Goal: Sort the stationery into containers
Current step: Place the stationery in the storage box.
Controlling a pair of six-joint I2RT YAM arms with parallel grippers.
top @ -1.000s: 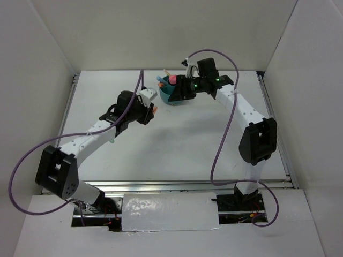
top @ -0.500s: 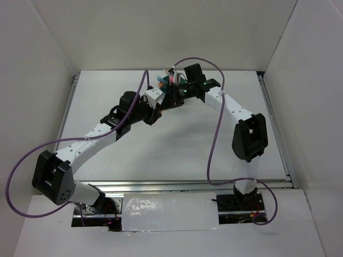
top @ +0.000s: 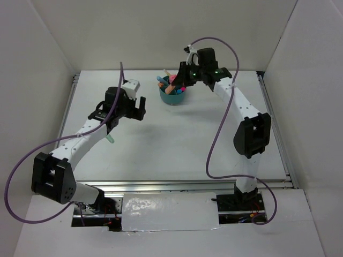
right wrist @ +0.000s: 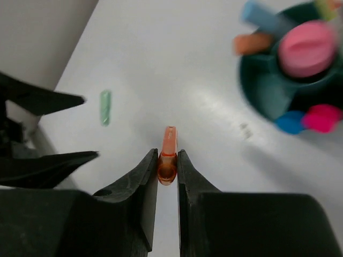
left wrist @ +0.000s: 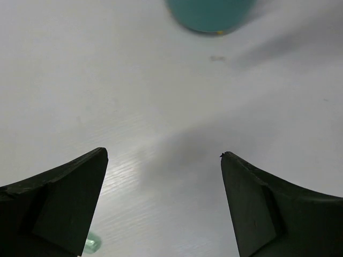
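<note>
**Orange pen pinched by the cup; a mint one lies beside the left arm**

Nearest the arm bases, the desk [top: 187, 144] lies open across its middle and right. A mint green pen [top: 111, 138] lies flat just beside the left forearm, its long axis running roughly near to far. The left end effector [left wrist: 163, 155] hangs beyond it, jaws wide apart and holding nothing. The pen therefore sits behind that end effector, on its near side, showing only as a sliver at the bottom left of the left wrist view. The left arm is much the nearer of the two to this pen, and would probably have to draw back and turn down to reach it.

Farther off stands the teal cup [top: 172, 97], already holding pink, blue and orange pieces. The right end effector [right wrist: 167, 158] sits at the cup's far right rim, closed on an orange pen [right wrist: 169, 140] that points out along the fingers. In the right wrist view the cup lies up and to the right of the pinched pen, so the drop likely turns on shifting that way over a free compartment. Which compartment has space I cannot tell. The white back wall [top: 161, 32] stands close behind the cup, leaving little room beyond it.
</note>
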